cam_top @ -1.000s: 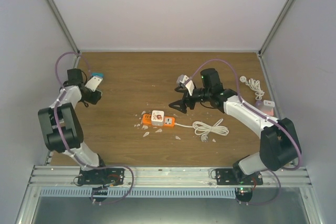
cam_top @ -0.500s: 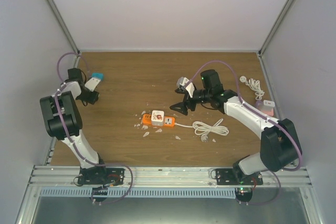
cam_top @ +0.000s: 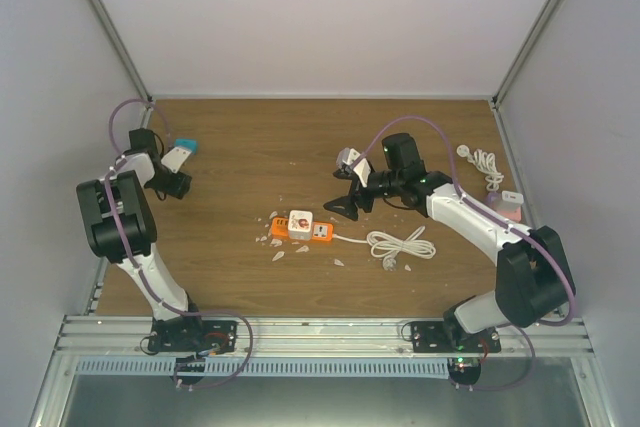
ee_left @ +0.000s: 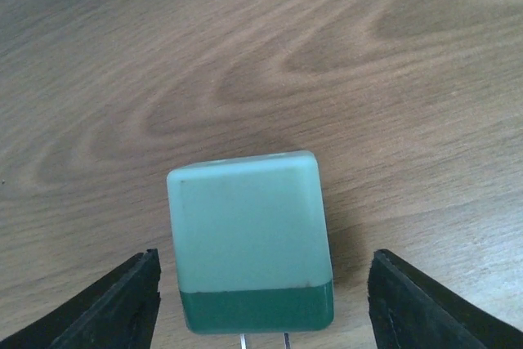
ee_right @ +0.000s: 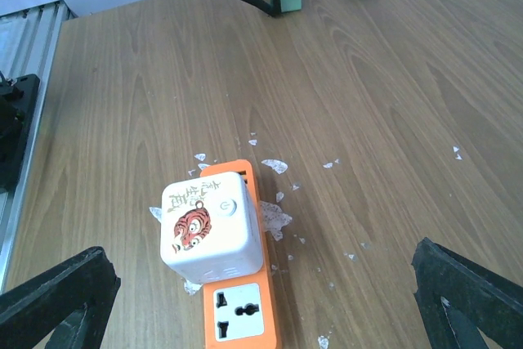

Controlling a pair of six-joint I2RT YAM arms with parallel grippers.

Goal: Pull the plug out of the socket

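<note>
- The white plug point(ee_right: 211, 230) (a cube with a tiger picture on top) sits in the orange socket strip point(ee_right: 242, 312), beside its free outlet, near the middle of the wooden table point(ee_right: 392, 104).
- It looks like light, hard, glossy plastic with rounded edges, so probably slippery. The best hold is across two opposite flat sides.
- The strip seems light too and may lift together with the plug.
- The right gripper point(cam_top: 345, 207) hangs well above the table, still some way off the plug, jaws wide apart and empty.
- The left gripper point(ee_left: 263, 284), far to the left, has its jaws apart around a matte green block point(ee_left: 245, 234), not pressing it.
</note>
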